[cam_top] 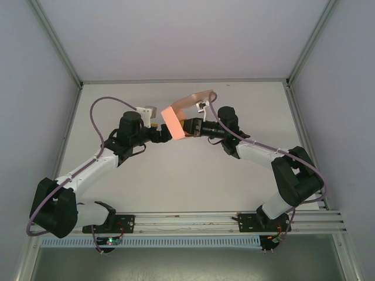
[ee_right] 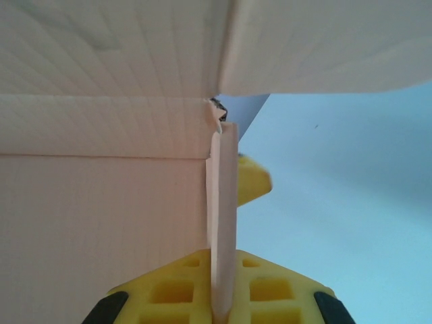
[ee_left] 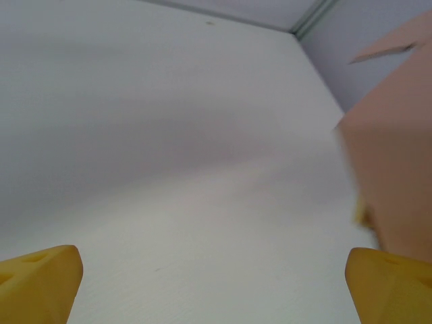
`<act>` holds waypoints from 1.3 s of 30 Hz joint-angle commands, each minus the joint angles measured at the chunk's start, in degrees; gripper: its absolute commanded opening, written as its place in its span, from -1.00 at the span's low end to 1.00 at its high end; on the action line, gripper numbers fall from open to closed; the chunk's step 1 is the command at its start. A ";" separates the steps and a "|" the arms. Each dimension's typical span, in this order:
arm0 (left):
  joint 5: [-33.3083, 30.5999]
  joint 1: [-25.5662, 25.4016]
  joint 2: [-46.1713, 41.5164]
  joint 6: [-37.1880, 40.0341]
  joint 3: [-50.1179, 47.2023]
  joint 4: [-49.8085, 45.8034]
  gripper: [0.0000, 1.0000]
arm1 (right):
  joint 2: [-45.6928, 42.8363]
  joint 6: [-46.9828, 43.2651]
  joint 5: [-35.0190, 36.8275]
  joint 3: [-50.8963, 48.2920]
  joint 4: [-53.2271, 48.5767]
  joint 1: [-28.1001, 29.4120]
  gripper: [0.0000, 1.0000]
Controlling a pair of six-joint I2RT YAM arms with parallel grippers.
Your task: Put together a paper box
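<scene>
The right gripper (ee_right: 221, 300) clamps a paper box (cam_top: 173, 123) wall, apparently steadying it so the released left gripper (ee_left: 216, 283) can fold flaps.

A white surface (cam_top: 176, 181) sits inside a pale grey enclosure: plain panels form the back wall (cam_top: 176, 35), left wall (cam_top: 32, 105) and right wall (cam_top: 343, 88), joined by metal corner posts (cam_top: 55, 41). An aluminium rail (cam_top: 187, 219) runs along the near edge. Light is soft and even.

from my left wrist the paper box (ee_left: 398, 155) runs off the right edge, its near edge blurred; my left fingers (ee_left: 37, 283) are cropped at the bottom corners.
</scene>
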 commanded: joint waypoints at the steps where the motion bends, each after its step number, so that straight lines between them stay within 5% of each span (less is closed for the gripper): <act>1: 3.21 -0.31 0.22 -0.39 1.80 5.24 1.00 | 0.84 1.43 -4.95 -0.32 1.51 0.12 -1.00; 14: 7.75 -1.89 3.71 0.94 6.80 6.69 1.00 | 5.69 -6.66 -10.98 3.72 -7.50 4.44 -1.00; 19: 8.54 -4.13 6.09 3.19 11.66 4.09 1.00 | 6.83 -22.22 -0.11 11.31 -32.43 8.71 -1.00; 27: 8.72 -5.58 6.86 3.55 14.10 4.22 1.00 | 9.87 -19.90 9.40 14.98 -34.79 9.87 -1.00; 30: 3.23 -5.67 5.10 5.09 12.98 -0.57 1.00 | 5.04 -17.05 13.09 11.19 -28.89 7.73 -1.00; 34: -14.17 -5.48 2.39 6.57 8.99 -12.13 1.00 | -4.34 -12.64 19.31 3.62 -23.55 0.42 -1.00; 39: -33.70 -3.50 2.14 3.70 5.20 -25.98 1.00 | -11.39 -21.34 37.61 2.37 -38.87 -2.40 -1.00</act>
